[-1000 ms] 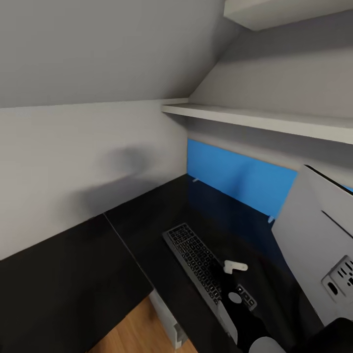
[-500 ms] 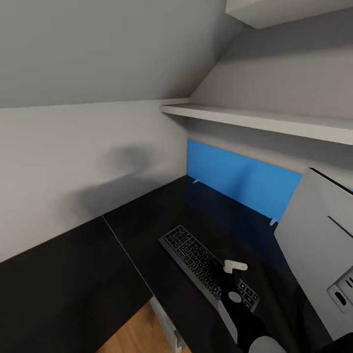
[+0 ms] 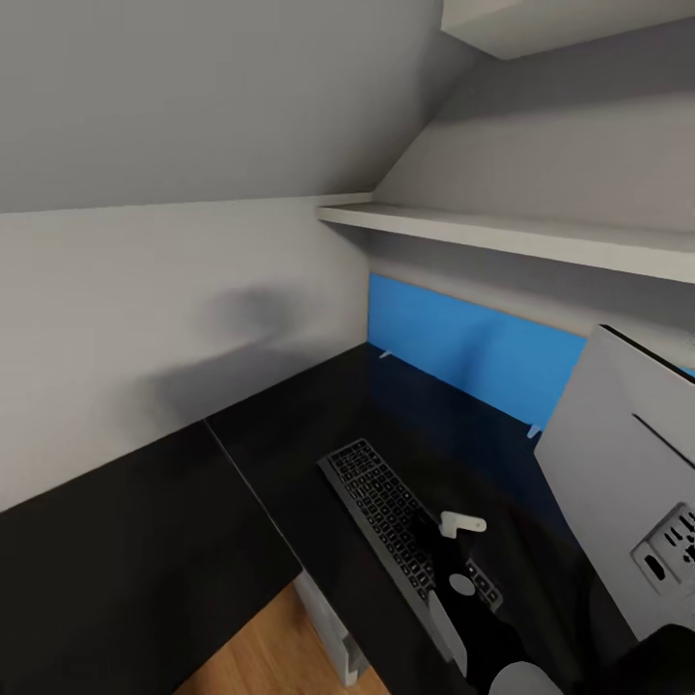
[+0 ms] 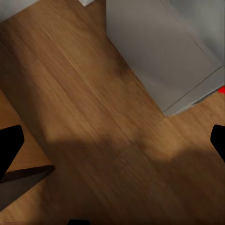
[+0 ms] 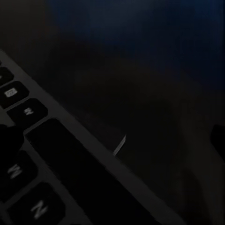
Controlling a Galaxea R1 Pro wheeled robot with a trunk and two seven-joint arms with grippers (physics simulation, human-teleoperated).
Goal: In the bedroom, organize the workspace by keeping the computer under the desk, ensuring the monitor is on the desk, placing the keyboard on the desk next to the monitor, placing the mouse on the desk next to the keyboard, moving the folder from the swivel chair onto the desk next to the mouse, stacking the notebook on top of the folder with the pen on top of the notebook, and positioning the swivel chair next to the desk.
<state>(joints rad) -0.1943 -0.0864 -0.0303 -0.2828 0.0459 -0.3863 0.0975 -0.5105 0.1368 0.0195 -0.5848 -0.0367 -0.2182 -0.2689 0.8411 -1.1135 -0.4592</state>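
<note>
A dark keyboard lies slantwise on the black desk. My right arm reaches over its near end. In the right wrist view the keys are very close, and my right gripper is open just above the keyboard's edge and the desk top, with nothing between its fingers. The monitor stands at the right of the desk with its grey back and ports toward me. My left gripper hangs open over the wooden floor, a dark fingertip at each side of its view.
A blue panel runs along the back of the desk under a white wall shelf. A second black surface adjoins the desk at the left. A grey cabinet stands on the wood floor.
The whole head view swayed slightly and came back. The keyboard, monitor and right arm stand as they did.
</note>
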